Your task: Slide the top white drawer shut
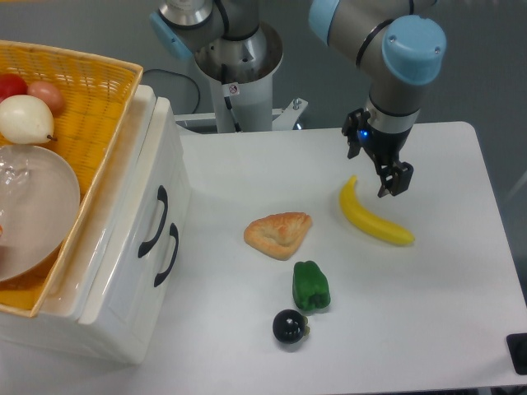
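Observation:
The white cabinet stands at the left of the table. Its top white drawer (145, 196) carries a curved black handle (156, 220), and its front looks about level with the lower drawer front (179, 216), which has its own black handle (170, 254). My gripper (375, 164) hangs far to the right of the cabinet, over the table just above the banana (375, 219). It is open with nothing between its fingers and touches nothing.
A yellow wicker basket (90, 78) with fruit and a clear bowl rests on top of the cabinet. On the table lie a pastry (278, 234), a green pepper (310, 285) and a dark round fruit (289, 327). The robot base (239, 70) stands at the back.

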